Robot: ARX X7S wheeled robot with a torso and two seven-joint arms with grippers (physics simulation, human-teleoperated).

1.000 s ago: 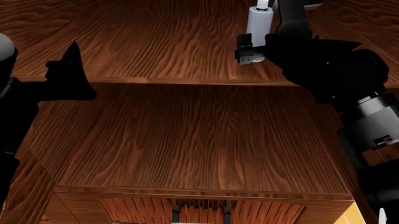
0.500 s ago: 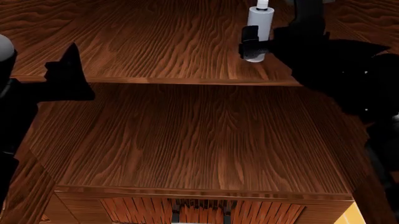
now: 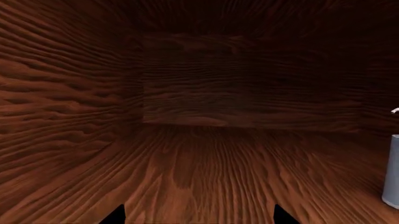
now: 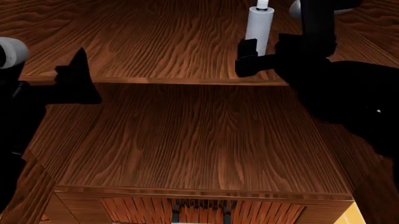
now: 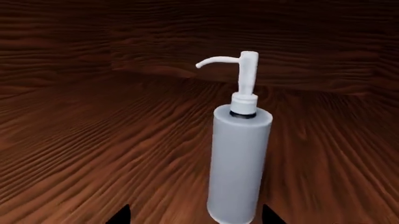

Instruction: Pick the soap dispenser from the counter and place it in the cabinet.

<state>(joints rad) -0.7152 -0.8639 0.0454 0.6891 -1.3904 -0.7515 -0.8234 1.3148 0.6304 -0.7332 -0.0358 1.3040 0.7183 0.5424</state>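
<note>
The soap dispenser (image 4: 258,23) stands upright on the upper shelf of the dark wood cabinet (image 4: 187,140), its white pump on top. In the right wrist view the soap dispenser (image 5: 240,163) rises just beyond my right gripper (image 5: 194,217), closer to one fingertip (image 5: 269,214), and nothing is clamped on it. In the head view my right gripper (image 4: 255,63) sits open at the bottle's base, just in front of it. My left gripper (image 4: 78,77) hovers open and empty at the shelf's left edge. Its wrist view shows the dispenser (image 3: 393,172) at the frame's edge. The counter is out of view.
The cabinet's lower top board (image 4: 199,186) spreads wide in front of the shelf edge (image 4: 156,81). A ribbed drawer front (image 4: 199,210) shows below it. The compartment's wood back wall (image 3: 193,79) closes off the far end.
My right gripper has drawn back from the soap dispenser, which stays standing on the shelf. The left gripper has shifted slightly right.
</note>
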